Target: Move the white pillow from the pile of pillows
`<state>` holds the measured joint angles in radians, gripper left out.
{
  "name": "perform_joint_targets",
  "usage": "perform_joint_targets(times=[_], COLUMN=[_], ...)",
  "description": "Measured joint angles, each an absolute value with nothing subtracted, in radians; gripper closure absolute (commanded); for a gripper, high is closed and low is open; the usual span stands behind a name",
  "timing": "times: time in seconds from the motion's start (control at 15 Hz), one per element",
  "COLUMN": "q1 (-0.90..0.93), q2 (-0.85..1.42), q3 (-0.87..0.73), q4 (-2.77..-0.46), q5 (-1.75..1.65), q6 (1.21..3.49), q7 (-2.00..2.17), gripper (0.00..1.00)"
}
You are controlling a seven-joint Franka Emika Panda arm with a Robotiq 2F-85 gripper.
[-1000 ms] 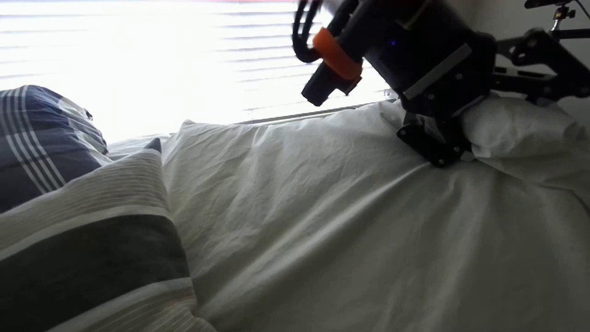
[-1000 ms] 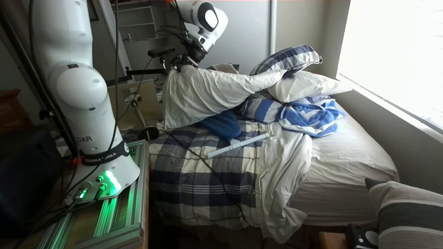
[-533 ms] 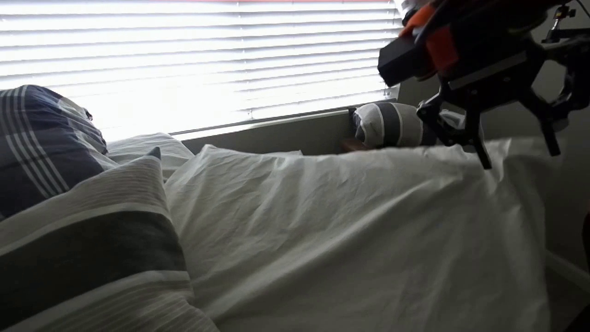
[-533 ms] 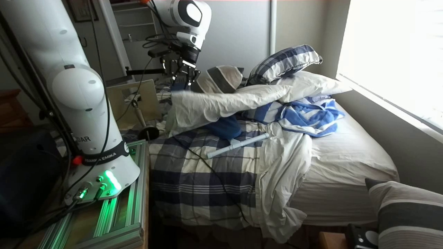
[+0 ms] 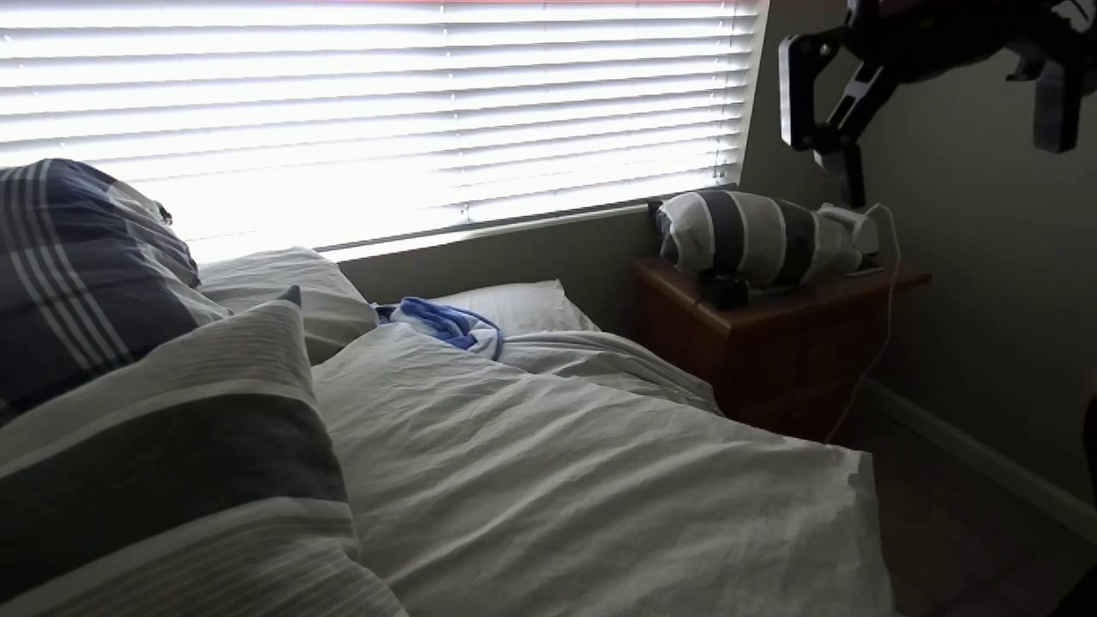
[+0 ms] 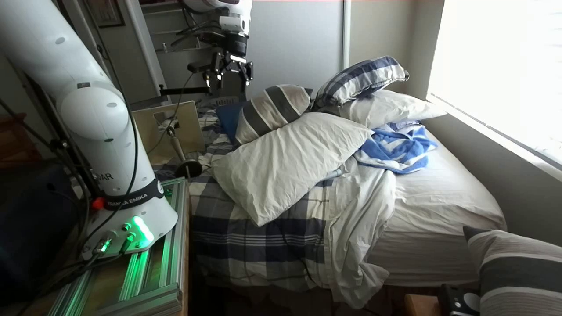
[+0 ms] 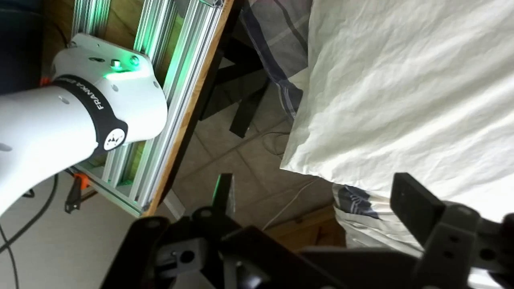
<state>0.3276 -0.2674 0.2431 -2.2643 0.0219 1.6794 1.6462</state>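
Note:
The white pillow (image 6: 290, 158) lies on the bed over the plaid cover, propped against a grey-striped pillow (image 6: 274, 109). Its near corner stretches toward the robot base. In the wrist view the same white pillow (image 7: 401, 88) fills the upper right. Behind it is the pile of pillows, with a blue plaid pillow (image 6: 364, 81) on top of a pale pillow (image 6: 390, 107). My gripper (image 5: 953, 163) hangs in the air above the bed, clear of the white pillow. Its fingers stand wide apart in the wrist view, with nothing between them.
A wooden nightstand (image 5: 797, 308) carries another striped pillow (image 5: 746, 240). A blue-and-white towel (image 6: 395, 149) and part of a grey pipe (image 6: 331, 174) lie beside the white pillow. Near the gripper, a black camera arm (image 6: 184, 91) sticks out toward the bed.
A second ago the gripper was shut on the white pillow's raised edge. It has opened and moved up and away, and the pillow has dropped flat onto the bed.

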Motion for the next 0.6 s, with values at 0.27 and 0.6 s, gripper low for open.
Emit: perform_joint_targets(times=[0.27, 0.6], q1=[0.326, 0.323], q2=[-0.268, -0.267], q3=[0.253, 0.254], q4=[-2.185, -2.153], q5=[0.022, 0.022], q6=[1.655, 1.639], q7=[1.434, 1.361], gripper=[0.00, 0.00])
